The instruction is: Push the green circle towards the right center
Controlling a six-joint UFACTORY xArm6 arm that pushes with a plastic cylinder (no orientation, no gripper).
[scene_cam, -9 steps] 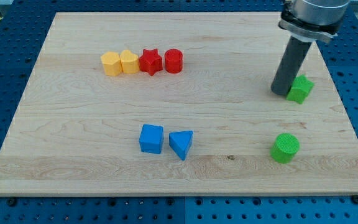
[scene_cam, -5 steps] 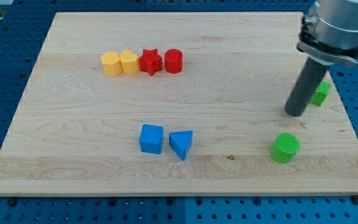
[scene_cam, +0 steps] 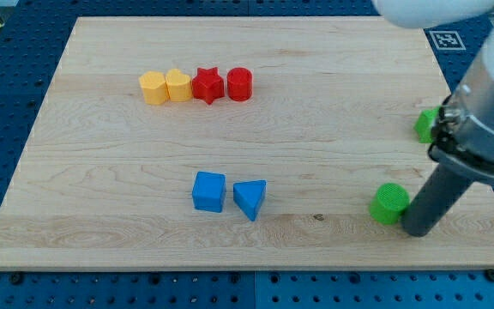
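Note:
The green circle (scene_cam: 388, 203) sits on the wooden board near the view's lower right. My tip (scene_cam: 418, 230) rests on the board just to the right of and slightly below the green circle, touching or nearly touching it. The dark rod rises from there toward the view's upper right. A second green block (scene_cam: 425, 125), its shape partly hidden by the arm, lies at the board's right edge, above the circle.
A row of a yellow hexagon (scene_cam: 153, 87), a yellow block (scene_cam: 178, 85), a red star (scene_cam: 207, 85) and a red cylinder (scene_cam: 239, 84) lies at the upper left. A blue cube (scene_cam: 208, 191) and a blue triangle (scene_cam: 250, 198) sit at the lower middle. The board's right edge (scene_cam: 487, 193) is close.
My tip has moved down the view's right side, from beside the upper green block to the right of the green circle. The upper green block was nudged rightward. The circle shifted slightly left.

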